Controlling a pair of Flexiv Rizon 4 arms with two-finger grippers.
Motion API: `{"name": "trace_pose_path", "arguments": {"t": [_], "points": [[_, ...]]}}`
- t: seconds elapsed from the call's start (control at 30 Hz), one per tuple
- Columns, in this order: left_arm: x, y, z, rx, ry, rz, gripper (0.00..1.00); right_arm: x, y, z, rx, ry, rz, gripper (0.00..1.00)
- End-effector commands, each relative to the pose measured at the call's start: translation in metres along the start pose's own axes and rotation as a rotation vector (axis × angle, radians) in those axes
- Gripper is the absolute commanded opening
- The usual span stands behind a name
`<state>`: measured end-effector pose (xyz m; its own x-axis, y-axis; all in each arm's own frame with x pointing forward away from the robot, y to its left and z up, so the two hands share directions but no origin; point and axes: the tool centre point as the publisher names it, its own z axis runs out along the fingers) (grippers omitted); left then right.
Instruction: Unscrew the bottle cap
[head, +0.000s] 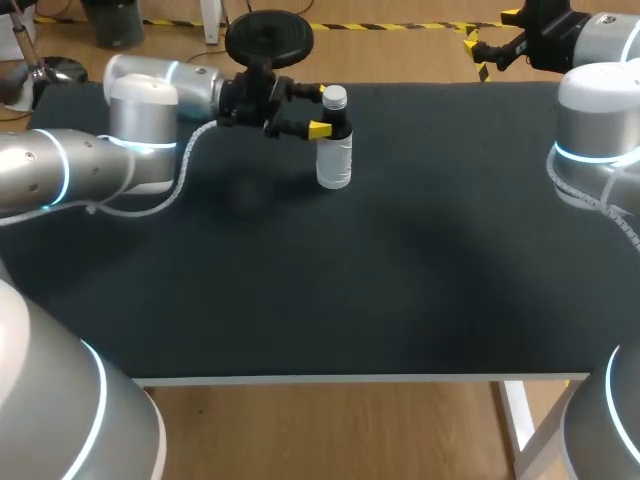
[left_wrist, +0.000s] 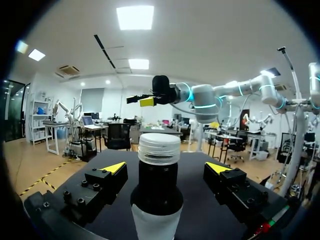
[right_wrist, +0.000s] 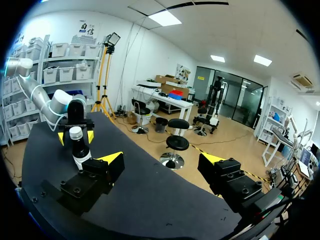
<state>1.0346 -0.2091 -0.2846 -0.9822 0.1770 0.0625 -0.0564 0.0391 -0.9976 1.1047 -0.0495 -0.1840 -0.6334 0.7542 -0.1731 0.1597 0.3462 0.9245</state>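
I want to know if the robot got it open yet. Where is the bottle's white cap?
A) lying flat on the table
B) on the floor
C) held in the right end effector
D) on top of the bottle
D: the white cap sits on the neck of the upright bottle, between the open fingers of the left end effector.

A dark bottle (head: 334, 160) is recorded with white ribbed cap (head: 335, 97) and black neck, the tabletop (head: 380, 280) plain matte black, the left gripper (head: 322, 110) black with yellow tips.
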Motion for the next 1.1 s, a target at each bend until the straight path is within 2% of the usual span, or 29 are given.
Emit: {"name": "trace_pose_path", "arguments": {"t": [0.03, 0.9, 0.97, 1.07, 1.1], "points": [[-0.0073, 0.0037, 0.0050, 0.007, 0.037, -0.003, 1.00, -0.0002, -0.0002, -0.0001, -0.001, 0.000, 0.000, 1.00], [-0.0053, 0.0041, 0.0144, 0.010, 0.072, -0.001, 1.00, -0.0002, -0.0002, -0.0001, -0.001, 0.000, 0.000, 1.00], [-0.0055, 0.0036, 0.0144, 0.011, 0.071, 0.000, 0.83, -0.0002, -0.0002, -0.0001, -0.001, 0.000, 0.000, 1.00], [-0.0058, 0.0033, 0.0143, 0.013, 0.072, 0.001, 0.62, -0.0002, -0.0002, -0.0001, -0.001, 0.000, 0.000, 1.00], [-0.0058, 0.0033, 0.0142, 0.013, 0.073, 0.002, 0.48, -0.0002, -0.0002, -0.0001, -0.001, 0.000, 0.000, 1.00]]}}
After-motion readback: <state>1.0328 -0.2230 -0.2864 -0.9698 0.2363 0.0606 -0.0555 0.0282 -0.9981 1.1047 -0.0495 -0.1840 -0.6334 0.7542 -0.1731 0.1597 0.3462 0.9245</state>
